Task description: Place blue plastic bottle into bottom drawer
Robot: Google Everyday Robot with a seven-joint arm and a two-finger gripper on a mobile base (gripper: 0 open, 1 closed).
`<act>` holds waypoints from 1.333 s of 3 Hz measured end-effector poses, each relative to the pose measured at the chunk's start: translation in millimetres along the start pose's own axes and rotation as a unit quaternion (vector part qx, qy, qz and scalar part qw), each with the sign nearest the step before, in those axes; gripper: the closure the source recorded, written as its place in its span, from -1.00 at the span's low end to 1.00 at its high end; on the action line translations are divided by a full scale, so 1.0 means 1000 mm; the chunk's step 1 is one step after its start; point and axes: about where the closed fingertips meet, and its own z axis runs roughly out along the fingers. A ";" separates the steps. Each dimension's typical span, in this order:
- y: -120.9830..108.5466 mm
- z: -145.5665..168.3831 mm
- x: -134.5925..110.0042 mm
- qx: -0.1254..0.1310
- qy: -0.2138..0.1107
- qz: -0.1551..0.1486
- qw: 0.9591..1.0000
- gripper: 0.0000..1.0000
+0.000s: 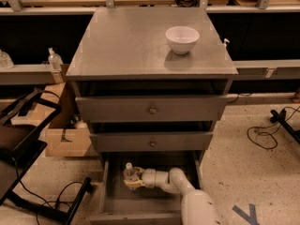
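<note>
The blue plastic bottle [129,172], clear with a white cap, stands upright inside the open bottom drawer [154,204] near its back left. My gripper [131,181] reaches into the drawer from the right on a white arm, and its yellowish fingers [134,185] sit around the bottle's lower body. The bottle's base is hidden behind the fingers. The drawer floor is flat grey.
A white bowl [182,39] stands on the cabinet top [131,46]. Two shallower drawers with round knobs [152,109] sit pulled out slightly above the bottom one. A pump-top bottle [55,60] stands on the left shelf. A cardboard box [65,139], a black frame and cables lie on the floor.
</note>
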 end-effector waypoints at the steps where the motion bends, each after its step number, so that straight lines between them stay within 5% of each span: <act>1: 0.001 0.002 0.001 -0.001 0.001 0.000 1.000 0.70; 4: 0.004 0.010 0.001 -0.007 -0.001 0.002 1.000 -0.69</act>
